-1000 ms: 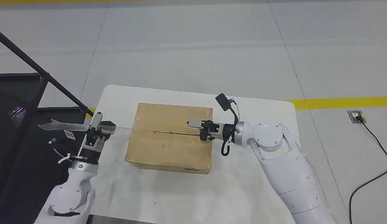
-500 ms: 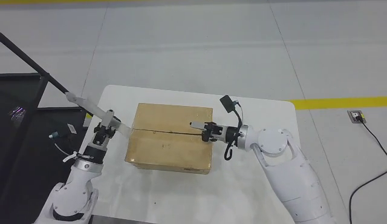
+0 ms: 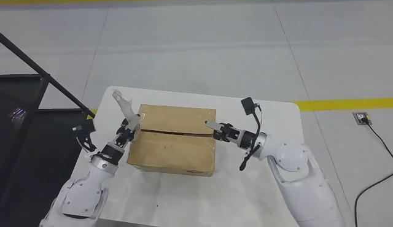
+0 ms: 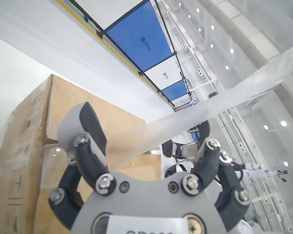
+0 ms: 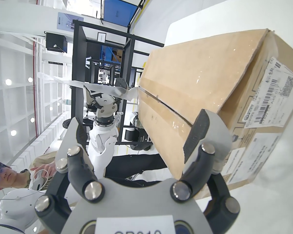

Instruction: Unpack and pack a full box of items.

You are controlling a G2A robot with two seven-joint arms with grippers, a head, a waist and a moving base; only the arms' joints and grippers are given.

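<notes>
A closed cardboard box (image 3: 173, 140) sits mid-table, with a bare seam (image 3: 175, 131) across its top. My left gripper (image 3: 131, 127) is at the box's left end, open, its fingers (image 4: 91, 127) spread wide. A strip of clear tape (image 3: 122, 104) rises from that end of the box and passes between those fingers (image 4: 234, 93); I cannot tell if it sticks to one. My right gripper (image 3: 215, 127) hovers just off the box's right end, level with the seam (image 5: 166, 105), open, nothing between its fingers (image 5: 200, 132). The right wrist view shows the left gripper (image 5: 103, 93) beyond the box.
The white table (image 3: 258, 184) has free room in front of and right of the box. A black metal frame (image 3: 24, 98) stands close off the table's left side. Shipping labels (image 5: 271, 98) cover the box's right end.
My left gripper moved from well left of the box in to its left end, and the tape strip swung from pointing left to standing up. My right gripper drew back rightward off the box top.
</notes>
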